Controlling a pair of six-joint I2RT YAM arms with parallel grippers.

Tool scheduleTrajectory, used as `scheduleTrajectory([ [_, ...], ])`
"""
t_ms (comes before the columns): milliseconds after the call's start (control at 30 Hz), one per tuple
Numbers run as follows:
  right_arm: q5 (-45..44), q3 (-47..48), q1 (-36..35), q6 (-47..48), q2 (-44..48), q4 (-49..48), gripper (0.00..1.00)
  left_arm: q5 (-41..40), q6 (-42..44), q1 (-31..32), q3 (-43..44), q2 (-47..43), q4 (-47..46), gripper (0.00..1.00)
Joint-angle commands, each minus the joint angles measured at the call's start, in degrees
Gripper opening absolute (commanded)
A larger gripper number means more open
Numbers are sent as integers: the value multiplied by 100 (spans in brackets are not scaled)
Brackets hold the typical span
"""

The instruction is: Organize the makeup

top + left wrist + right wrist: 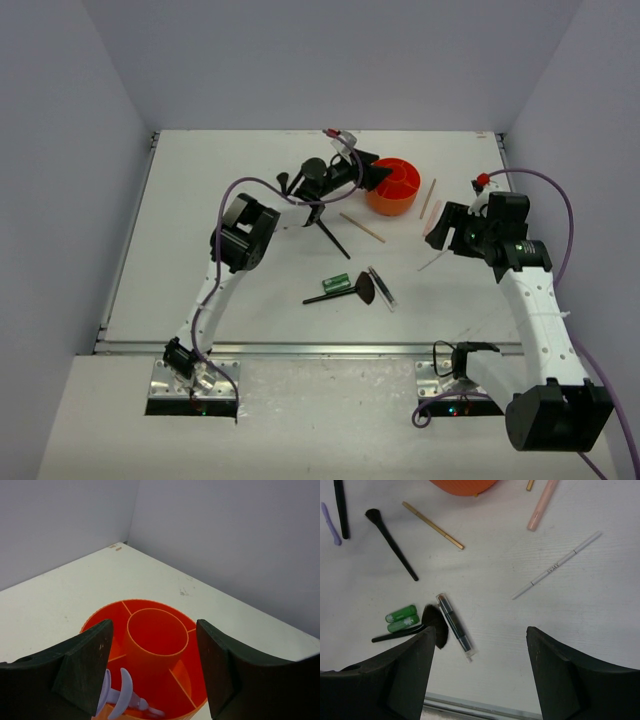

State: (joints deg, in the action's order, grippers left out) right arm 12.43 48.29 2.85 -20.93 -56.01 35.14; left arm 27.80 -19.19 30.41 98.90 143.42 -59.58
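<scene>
**Orange cup** (150, 655): round, compartmented, standing at the far side of the tabletop (200, 220). One lilac tool (120, 694) lies in a left outer compartment.

**Loose on the tabletop, outside the cup:**
- black brush (392, 542)
- tan stick (432, 525)
- pink stick (542, 505)
- white pencil (557, 565)
- fan brush (432, 627), nearer the arms, just beside the green tube (402, 619)
- dark stick (454, 625), close alongside the fan brush

**Left gripper** (156, 670): over the cup, fingers spread wide, holding nothing.

**Right gripper** (480, 675): above the loose items, spread wide, empty.
</scene>
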Motion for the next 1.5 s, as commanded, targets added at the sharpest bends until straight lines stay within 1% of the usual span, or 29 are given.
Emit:
scheduleTrajectory([
  [0, 0, 76, -13, 46, 71, -258, 74, -155, 91, 26, 658, -707, -27, 65],
  [67, -59, 91, -13, -30, 95, -309, 73, -269, 135, 26, 821, -818, 98, 64],
  [167, -283, 162, -13, -121, 134, -428, 71, -675, 650, -104, 1145, -1242, 1036, 61],
  [200, -285, 163, -13, -139, 134, -446, 71, -679, 654, -106, 1149, -1246, 1045, 61],
  [233, -405, 240, -13, -165, 100, -446, 71, -1041, 904, -321, 1295, -1445, 2312, 60],
  [267, -476, 285, -13, -183, 65, -429, 71, -1255, 909, -326, 1375, -1552, 2337, 59],
  [300, -607, 380, -13, -218, 21, -403, 71, -1792, 1141, -515, 1437, -1786, 3333, 57],
  [367, -705, 461, -13, -288, -135, -308, 71, -2359, 1509, -684, 1362, -2051, 4267, 56],
  [400, -740, 487, -13, -383, -181, -272, 70, -2733, 1915, -831, 1249, -2183, 4935, 56],
  [433, -759, 497, -13, -428, -233, -254, 70, -3026, 2201, -895, 905, -2485, 5245, 56],
  [500, -815, 459, -13, -527, -372, -213, 70, -3623, 2321, -1144, 258, -2959, 6162, 57],
  [600, -944, 365, -21, -650, -481, -227, 70, -3779, 1745, -1560, -398, -3372, 7268, 57],
  [633, -975, 334, -14, -680, -512, -250, 70, -3720, 1435, -1734, -514, -3412, 7692, 57],
  [667, -979, 295, -20, -698, -530, -281, 70, -3649, 1275, -1813, -738, -3459, 7917, 57],
  [733, -958, 277, -22, -711, -581, -309, 70, -3691, 1129, -1863, -1096, -3488, 8219, 57],
  [800, -914, 296, -14, -704, -679, -306, 70, -3669, 1102, -1862, -1471, -3483, 8245, 57],
  [1000, -751, 292, -22, -720, -829, -253, 69, -3844, 1113, -1837, -1852, -3246, 8312, 58],
  [1133, -764, 136, -22, -713, -784, -255, 69, -3660, 1147, -1755, -1989, -3144, 8205, 60],
  [1333, -780, -19, -22, -777, -709, -274, 69, -3752, 1172, -1467, -2063, -2843, 7988, 61],
  [1400, -759, -32, -22, -771, -699, -275, 69, -3793, 1075, -1468, -2059, -2700, 7990, 61],
  [1467, -759, -39, -22, -745, -683, -243, 69, -3835, 1032, -1468, -2051, -2634, 8033, 59],
])
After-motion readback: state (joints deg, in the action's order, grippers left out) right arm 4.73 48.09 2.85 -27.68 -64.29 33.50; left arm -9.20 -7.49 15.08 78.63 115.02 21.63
